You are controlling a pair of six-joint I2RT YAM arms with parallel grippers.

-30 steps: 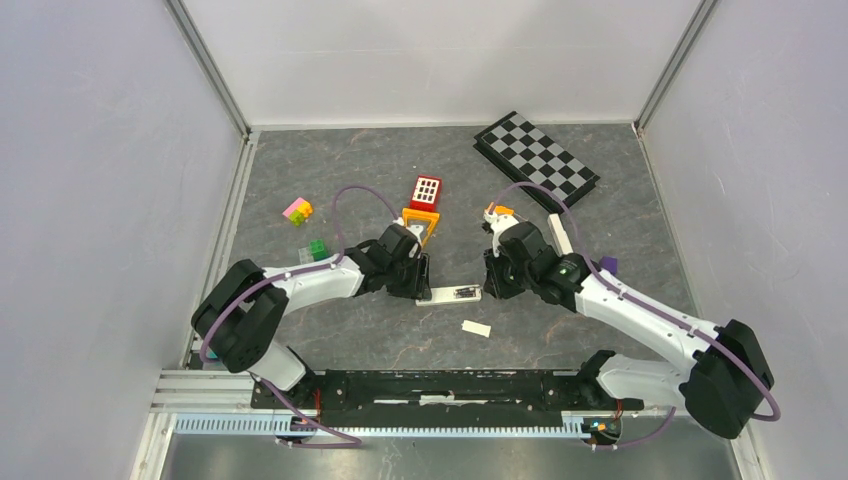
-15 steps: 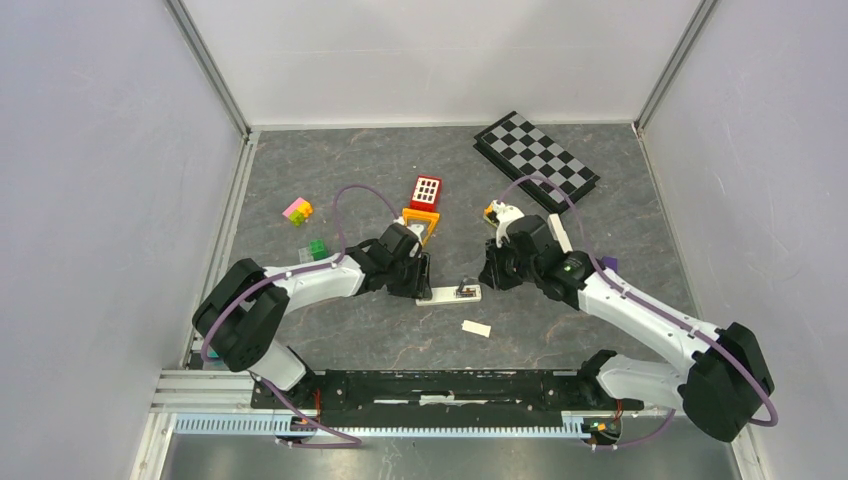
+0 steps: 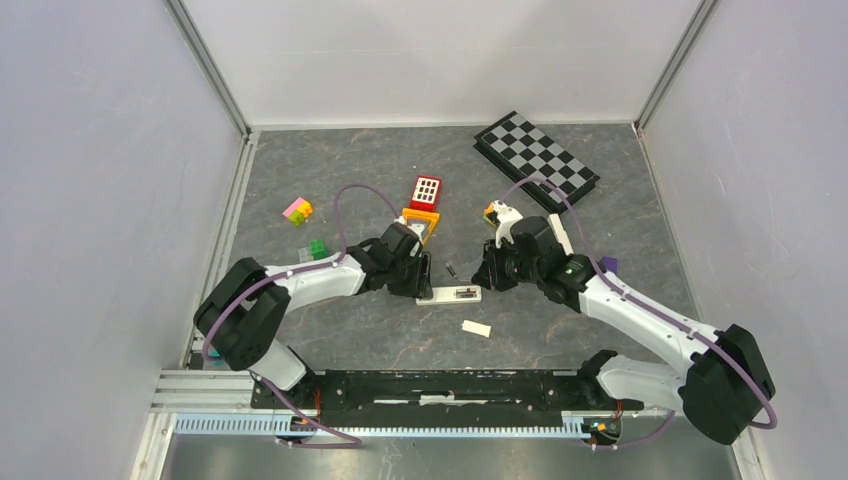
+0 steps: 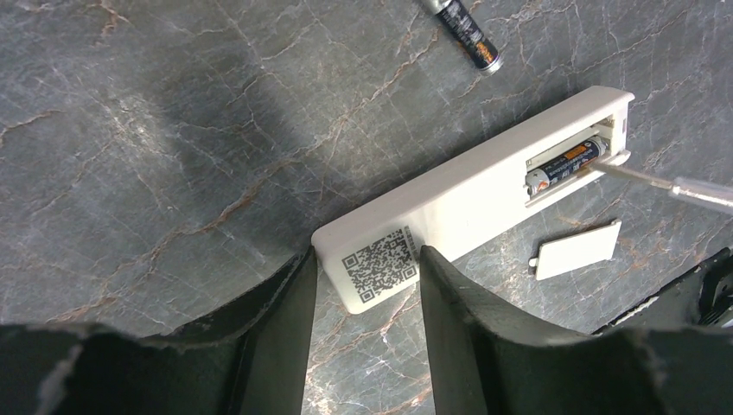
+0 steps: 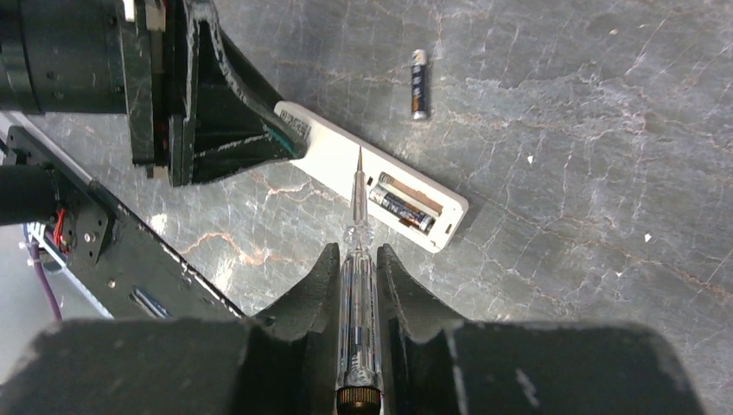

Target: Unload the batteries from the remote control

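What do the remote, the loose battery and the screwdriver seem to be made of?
The remote is likely white plastic, matte, with moulded edges and a printed code label. The loose battery is probably a metal can in a glossy dark printed wrap; its end shines silver. The screwdriver has a bare metal shaft with a glint, and its see-through handle is apparently clear plastic.

My right hand (image 5: 358, 255) clamps a clear-handled screwdriver (image 5: 359, 226), tip poised over the white remote (image 5: 324, 147). A seated battery (image 5: 401, 210) lies in its open bay. A loose battery (image 5: 418, 84) rests on the tabletop (image 5: 562, 130). The left hand (image 5: 290, 137) pinches the remote's far end.
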